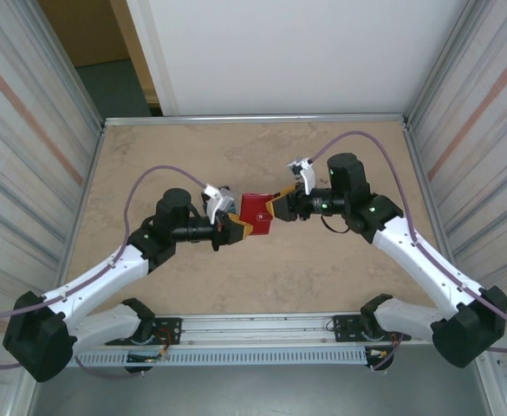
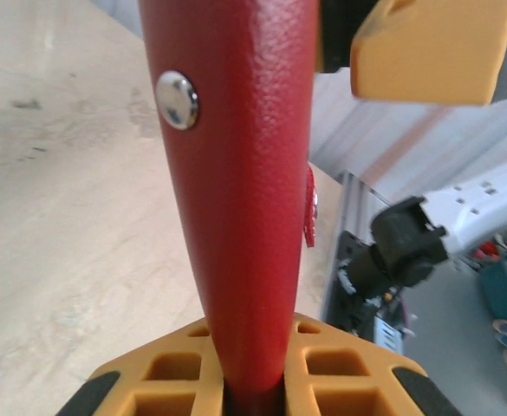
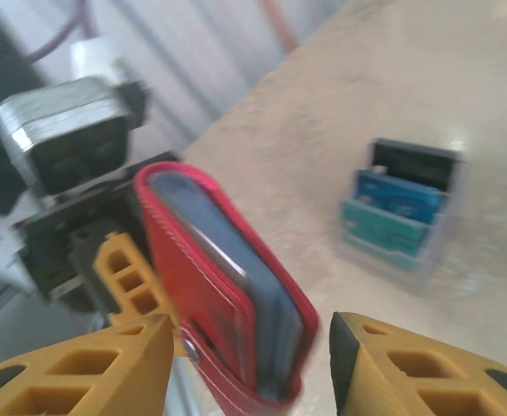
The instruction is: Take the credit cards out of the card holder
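Top view: two arms meet over the middle of the bench [image 1: 175, 286]. A small dark-red holder [image 1: 255, 210] is held up between them. The left fingers [image 1: 233, 227] are at the holder's near-left edge, and the right fingers [image 1: 279, 206] are at its right edge.

Left wrist view: the holder stands edge-on and runs away from the camera. Its near end is pinched tight between the two yellow left fingers. A silver snap stud [image 2: 177, 100] shows on the holder's left face, and a small red tab [image 2: 309, 208] pokes out on its right side. One yellow right finger hangs past the holder's far end, at upper right.

Right wrist view, blurred: the right fingers stand apart, one on each side of the holder's free end, and grip nothing. One sits close against the holder; the other leaves a slight gap. A blue-grey panel shows between the red covers. Beyond the holder, seemingly on the bench, is a clear sleeve holding blue and teal cards [image 3: 400, 212].

Risks, as a judgement: only the left fingers carry the holder, and only by a narrow end. A push or tug from the right fingers could swing it or pull it free, and it would drop. If the right fingers close over both covers at once, they would clamp the holder shut instead of opening it.
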